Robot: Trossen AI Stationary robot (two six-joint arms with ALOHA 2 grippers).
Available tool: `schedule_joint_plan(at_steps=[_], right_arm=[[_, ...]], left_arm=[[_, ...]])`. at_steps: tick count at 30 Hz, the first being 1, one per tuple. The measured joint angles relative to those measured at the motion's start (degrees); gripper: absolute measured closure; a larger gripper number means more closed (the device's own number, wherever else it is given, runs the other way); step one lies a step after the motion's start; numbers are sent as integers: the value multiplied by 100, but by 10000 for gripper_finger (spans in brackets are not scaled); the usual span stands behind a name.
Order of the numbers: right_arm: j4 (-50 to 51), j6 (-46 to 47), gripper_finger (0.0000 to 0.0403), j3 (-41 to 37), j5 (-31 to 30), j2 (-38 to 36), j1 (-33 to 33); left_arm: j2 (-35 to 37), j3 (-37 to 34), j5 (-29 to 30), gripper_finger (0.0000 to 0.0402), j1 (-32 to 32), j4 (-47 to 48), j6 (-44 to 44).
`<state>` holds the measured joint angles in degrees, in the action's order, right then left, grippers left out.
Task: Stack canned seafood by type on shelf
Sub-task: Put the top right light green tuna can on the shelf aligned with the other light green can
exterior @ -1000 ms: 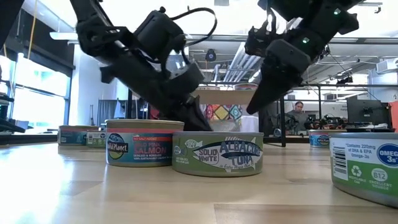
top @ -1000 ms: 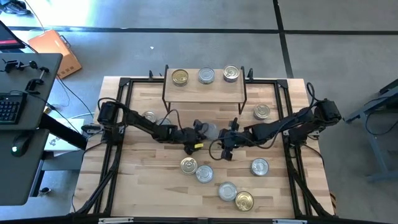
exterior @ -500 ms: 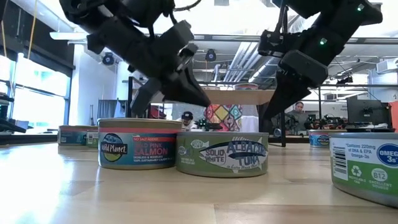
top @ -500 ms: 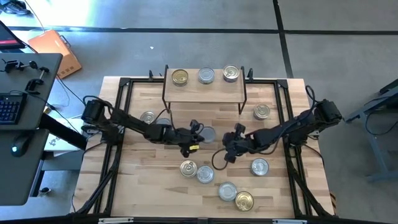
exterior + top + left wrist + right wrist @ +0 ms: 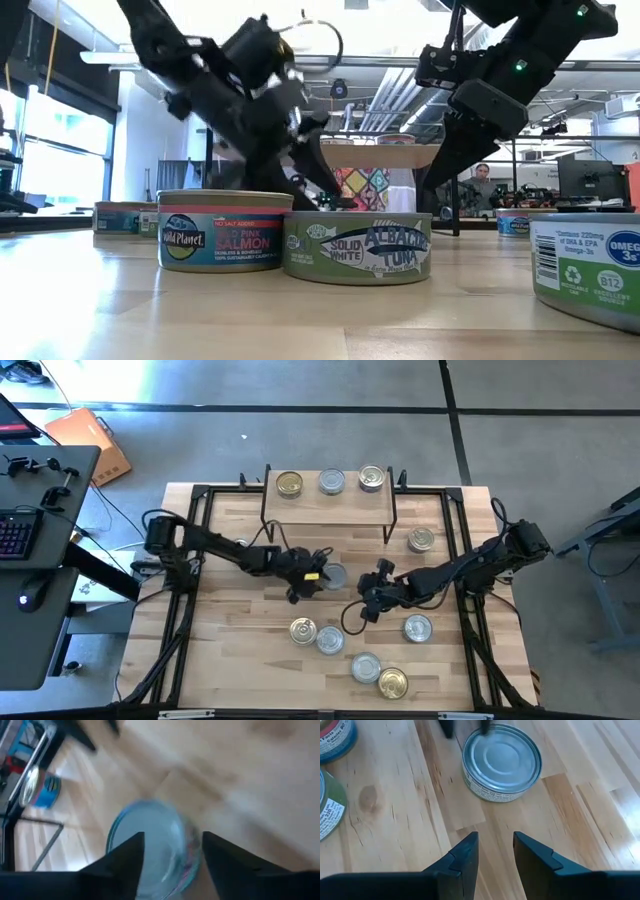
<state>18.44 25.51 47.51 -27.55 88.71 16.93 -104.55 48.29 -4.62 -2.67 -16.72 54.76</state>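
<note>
The shelf [image 5: 328, 505] at the table's far edge carries a gold-lidded can [image 5: 289, 484] and two silver cans [image 5: 332, 482] [image 5: 371, 479], each resting flat on the board. A plain silver can [image 5: 335, 575] [image 5: 502, 760] stands at mid-table. My left gripper [image 5: 306, 576] [image 5: 172, 862] is open, right at this can's left side, its picture blurred. My right gripper [image 5: 368, 603] [image 5: 495, 855] hovers just right of and nearer than the can, slightly open with nothing between its fingers. My left gripper has its fingertips [image 5: 447, 727] at the silver can's left rim [image 5: 470, 742], slanting down from the table's left. Whether they touch the can, I cannot tell.
Loose cans stand on the table: one at the left [image 5: 238, 548], one at the right [image 5: 421, 540], several near the front edge [image 5: 303, 629] [image 5: 328, 640] [image 5: 417, 628] [image 5: 392, 682]. In the low view a salmon can [image 5: 225, 230] and a tuna can [image 5: 357, 245] stand in front.
My left gripper drew back from the silver can toward the table's near left, then came back to the can's left side. My right gripper backed a little to the right and has stayed there. The silver can has kept its place.
</note>
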Motion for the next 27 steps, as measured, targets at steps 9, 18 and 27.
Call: schedule_joint_plan(at_steps=[9, 18, 27], right_arm=[[-114, -147, 289, 0, -95, 0, -2], [-316, -355, 289, 0, -196, 0, -17], [-283, -366, 289, 0, -165, 0, 8]], left_arm=[[-729, 34, -345, 207, -301, -613, 604], [-1043, 46, -384, 364, -298, -1054, 434], [-1079, 22, -320, 400, -149, -1404, 131]])
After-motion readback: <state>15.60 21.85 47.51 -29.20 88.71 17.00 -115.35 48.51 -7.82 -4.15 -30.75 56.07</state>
